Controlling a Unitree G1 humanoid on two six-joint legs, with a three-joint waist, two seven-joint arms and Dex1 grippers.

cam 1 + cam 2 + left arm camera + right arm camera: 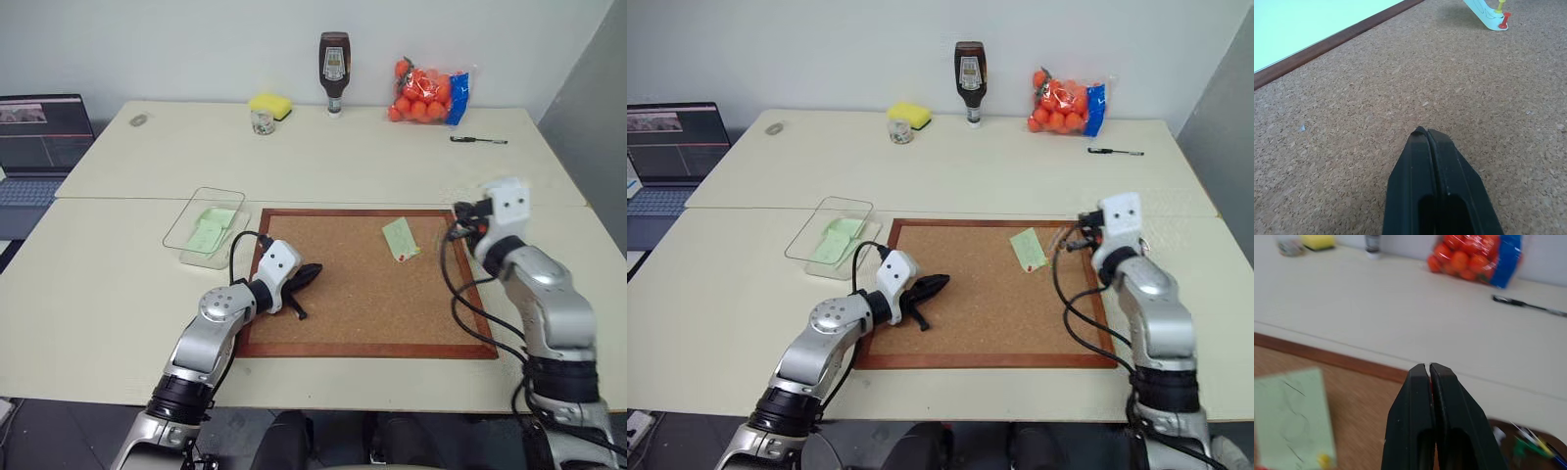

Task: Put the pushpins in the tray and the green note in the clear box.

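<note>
**Both grippers shut; notes in the box, one pinned on the board**

Starting at your far left, a laptop (44, 137) sits open at the desk's (118, 294) edge. Next comes the clear box (205, 227), lying on the desk just beside the corkboard's (367, 313) left corner, with a pale green slip inside it.

Your left gripper (307, 277) hovers low over the left part of the corkboard. Its wrist view shows the two black fingers (1422, 171) pressed together with nothing between them, pointing across bare cork.

Towards the right part of the board lies the green note (400, 238), flat and slightly tilted. A red pushpin (1505, 20) and a yellow pushpin (1501, 5) stand at its near corner, as the left wrist view shows.

Your right gripper (1429, 369) is raised over the board's right edge, pointing towards the back of the desk. Its fingers are closed tight; whether a pin sits between them you cannot tell from these views. At the lower corner of its wrist view, the tray (1533, 450) holds a few pins, green and yellow among them.

Along the back of the desk, left to right: a small jar (262, 120) touching a yellow sponge (270, 104), a dark bottle (334, 70), a bag of oranges (427, 95) and a pen (478, 140).
</note>
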